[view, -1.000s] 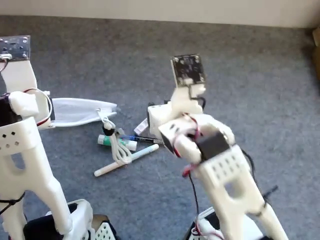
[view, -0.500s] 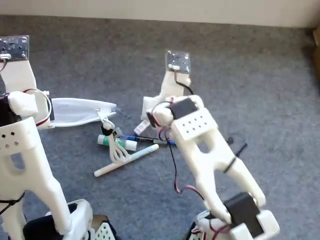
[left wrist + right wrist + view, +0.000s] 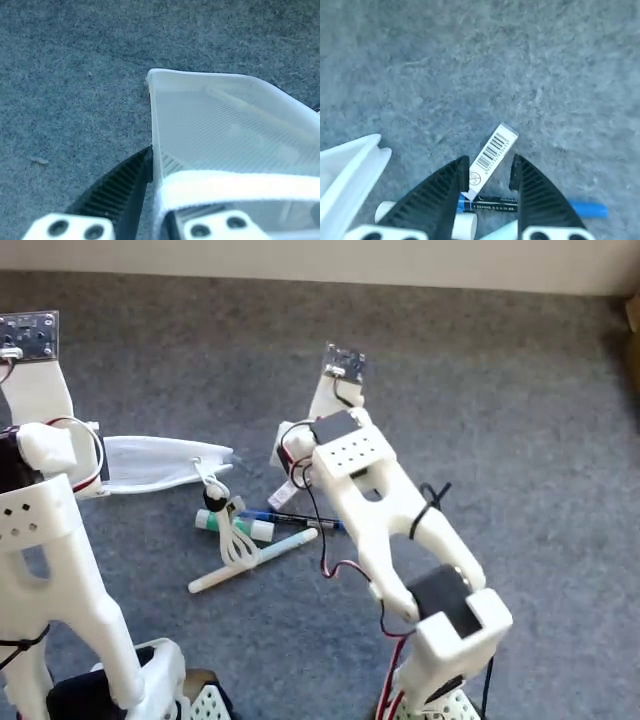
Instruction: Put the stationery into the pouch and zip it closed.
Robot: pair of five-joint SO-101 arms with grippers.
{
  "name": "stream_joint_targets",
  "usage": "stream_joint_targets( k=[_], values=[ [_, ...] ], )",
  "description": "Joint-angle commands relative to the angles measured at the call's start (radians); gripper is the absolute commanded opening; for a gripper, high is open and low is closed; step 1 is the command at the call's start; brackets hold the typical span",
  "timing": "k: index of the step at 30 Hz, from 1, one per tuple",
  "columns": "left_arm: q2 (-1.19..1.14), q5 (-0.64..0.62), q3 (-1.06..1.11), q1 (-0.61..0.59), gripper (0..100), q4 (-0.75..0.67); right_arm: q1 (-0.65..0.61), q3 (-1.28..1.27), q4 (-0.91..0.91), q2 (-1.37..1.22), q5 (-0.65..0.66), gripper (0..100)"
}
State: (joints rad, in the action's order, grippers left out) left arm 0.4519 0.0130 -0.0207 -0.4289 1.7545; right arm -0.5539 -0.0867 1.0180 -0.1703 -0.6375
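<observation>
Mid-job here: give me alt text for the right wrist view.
Open black jaws straddle a small white barcoded item lying on grey carpet. Closer to the camera, a blue and black pen lies crosswise between the jaws, and the edge of the white pouch shows off to one side.

Grey, short-pile carpet [image 3: 520,440] covers the whole surface, under and all around the right pincer [image 3: 490,160] and the left pincer [image 3: 152,165]. Its pile is mottled with lighter and darker specks. Well beyond the right pincer, a pale strip of wall or skirting [image 3: 300,260] runs along the carpet's far edge. Far off to the right pincer's right side there is a sliver of something brownish [image 3: 634,335]; what it is cannot be told. Near the left pincer a small pale fleck of lint [image 3: 37,160] lies on the carpet. Ahead of the right pincer a thin pale fibre [image 3: 417,62] rests on the pile.
</observation>
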Motion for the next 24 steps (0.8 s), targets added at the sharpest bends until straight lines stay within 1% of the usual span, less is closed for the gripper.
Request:
stream_joint_targets(
  k=[1,17,24],
  values=[
    [0.004,-0.014,-0.045,-0.008,1,0.005,0.008,0.090,0.004,-0.019,-0.015,13.4],
    [0.004,-0.015,-0.045,-0.007,1,0.003,0.010,0.217,0.004,-0.231,-0.015,13.5],
    [0.004,-0.015,0.022,-0.005,1,-0.021,0.013,0.234,0.004,-0.292,-0.015,13.5]
  ],
)
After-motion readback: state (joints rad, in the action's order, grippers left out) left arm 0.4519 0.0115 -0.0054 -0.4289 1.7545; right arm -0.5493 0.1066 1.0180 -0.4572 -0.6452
